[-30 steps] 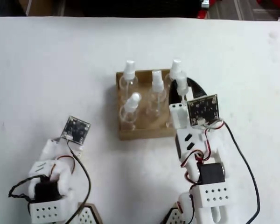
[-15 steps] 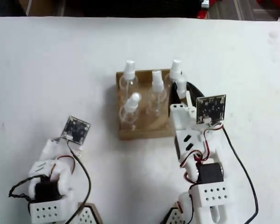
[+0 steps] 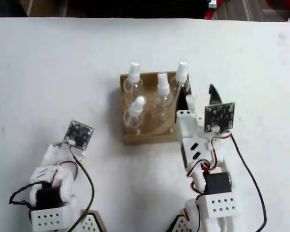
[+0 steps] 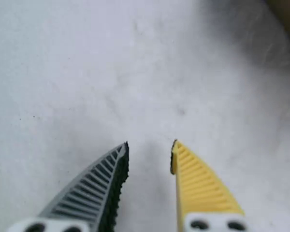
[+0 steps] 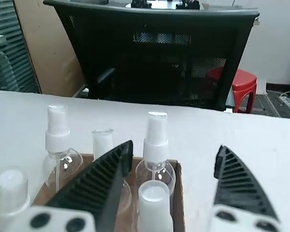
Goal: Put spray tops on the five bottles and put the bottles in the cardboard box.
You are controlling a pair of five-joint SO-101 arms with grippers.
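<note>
1. The right gripper (image 3: 200, 98) hangs over the near right corner of the cardboard box (image 3: 150, 139), with its claw spread wide and nothing in it. One jaw sits above the inside of the box and the other outside its right wall. If the arm pulls away low or sideways, the inner jaw could catch the near-right bottle (image 5: 153, 203) just under it and tip it.

2. All five bottles (image 3: 163, 92) stand upright in the box at the table's (image 3: 63, 63) centre, close together. They look tall, light and narrow-based, so one knocked bottle would probably take down a neighbour, such as the far-right bottle (image 3: 182, 73).

3. Each bottle carries a spray top (image 3: 134, 71), but I cannot tell whether every top is screwed or pressed fully home. A loose top could lift off if a jaw brushes it.

4. The box is shallow and probably light. A jaw dragging on its right wall could slide or turn it and shake the bottles.

5. The left gripper (image 4: 150, 145) rests at the near left, well apart from the box. Its claw is parted narrowly and empty over bare table. It poses little risk unless it swings across toward the box.

6. The task looks all but done, so the main danger is a careless retreat.
</note>
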